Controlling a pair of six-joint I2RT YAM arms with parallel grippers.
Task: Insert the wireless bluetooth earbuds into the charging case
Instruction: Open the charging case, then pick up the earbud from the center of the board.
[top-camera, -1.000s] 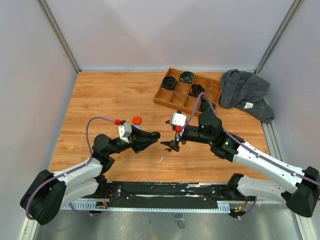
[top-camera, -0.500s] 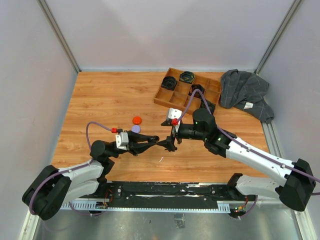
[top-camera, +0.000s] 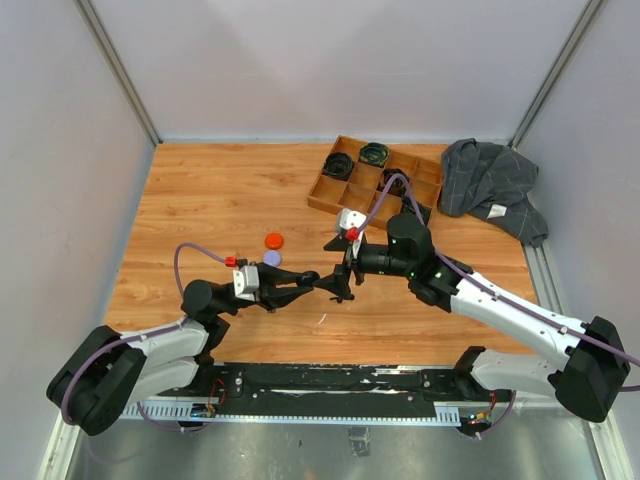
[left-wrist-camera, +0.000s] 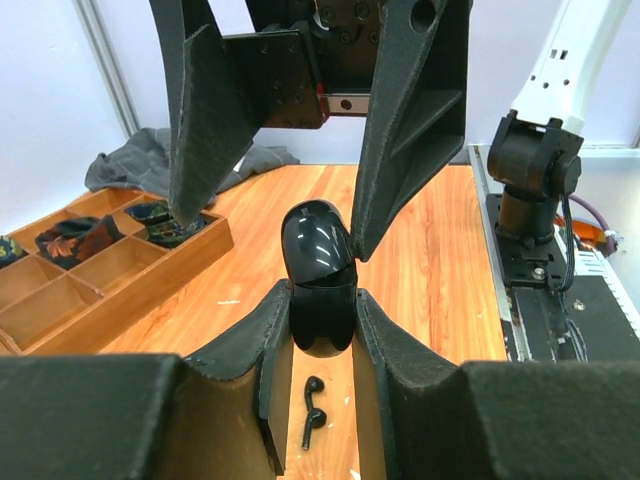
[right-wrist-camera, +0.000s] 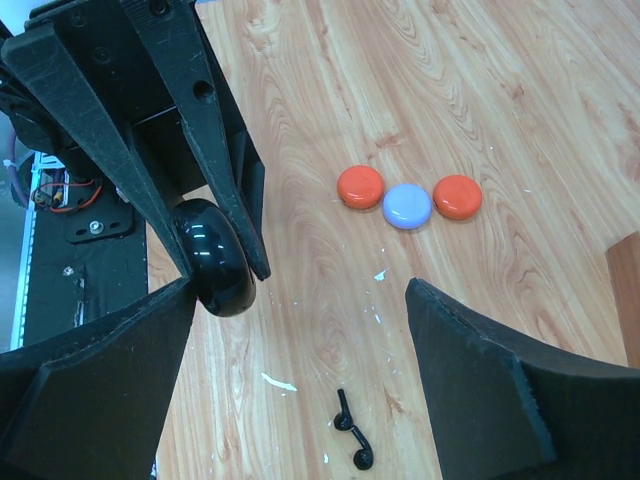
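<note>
My left gripper (left-wrist-camera: 322, 312) is shut on a glossy black charging case (left-wrist-camera: 320, 270), held upright above the table with a seam across its middle. My right gripper (right-wrist-camera: 300, 300) stands open opposite it, its fingers (left-wrist-camera: 415, 120) reaching down on either side of the case's upper half, one tip close against it. In the right wrist view the case (right-wrist-camera: 218, 258) sits by my near finger. Two black earbuds (right-wrist-camera: 352, 440) lie together on the wood below; the left wrist view shows these earbuds (left-wrist-camera: 313, 410) under the case. Both grippers meet at mid-table (top-camera: 328, 283).
Two orange discs (right-wrist-camera: 360, 186) (right-wrist-camera: 457, 197) and a lilac disc (right-wrist-camera: 407, 206) lie in a row on the wood. A wooden compartment tray (top-camera: 340, 212) with bundled dark patterned cloths stands at the back right. A grey cloth (top-camera: 490, 185) lies beside it.
The left gripper with the case shifted slightly nearer the front edge, uncovering the lilac disc. The right gripper turned a little beside the case. Little has moved in the last half second.
</note>
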